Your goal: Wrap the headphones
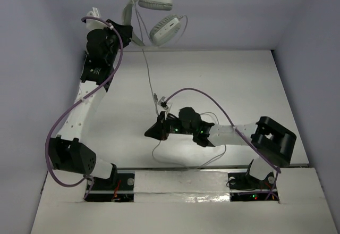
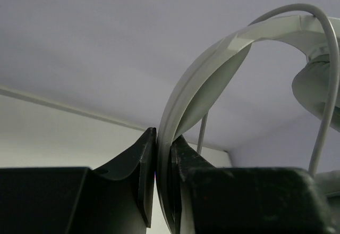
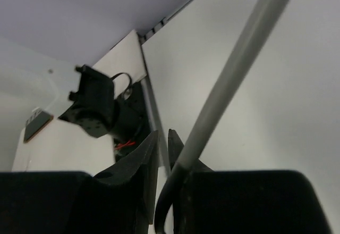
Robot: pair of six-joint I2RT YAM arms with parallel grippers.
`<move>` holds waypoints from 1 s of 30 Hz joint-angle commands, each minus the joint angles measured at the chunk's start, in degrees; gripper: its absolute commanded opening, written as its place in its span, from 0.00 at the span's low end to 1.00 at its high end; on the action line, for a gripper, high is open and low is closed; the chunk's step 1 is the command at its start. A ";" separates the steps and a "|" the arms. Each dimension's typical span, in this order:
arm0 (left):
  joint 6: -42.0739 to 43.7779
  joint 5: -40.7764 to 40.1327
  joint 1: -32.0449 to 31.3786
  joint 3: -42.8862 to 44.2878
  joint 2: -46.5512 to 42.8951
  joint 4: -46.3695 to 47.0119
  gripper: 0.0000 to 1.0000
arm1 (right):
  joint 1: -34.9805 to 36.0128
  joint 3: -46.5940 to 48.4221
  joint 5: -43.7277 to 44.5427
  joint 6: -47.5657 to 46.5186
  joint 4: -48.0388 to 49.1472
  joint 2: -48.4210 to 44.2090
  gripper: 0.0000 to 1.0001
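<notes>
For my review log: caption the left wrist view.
Left pincer clamps the headphones by their band, cable hanging alongside.

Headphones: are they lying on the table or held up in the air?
Held up. The left hand is shut on the headband of the headphones, and the cable runs down to the right hand.

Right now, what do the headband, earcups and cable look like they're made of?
Headband: looks like hard plastic, pale grey with a smooth satin finish and a moulded ridge along its edge.
Earcups: soft-looking padded rim, but too small to tell the covering.
Cable: matte grey rubbery jacket, probably PVC or similar. It lies in loose loops.
</notes>
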 commanded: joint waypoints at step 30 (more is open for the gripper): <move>30.80 -20.25 -8.04 15.05 10.46 -17.90 0.00 | 3.14 2.72 -1.74 -5.21 -16.53 -32.82 0.07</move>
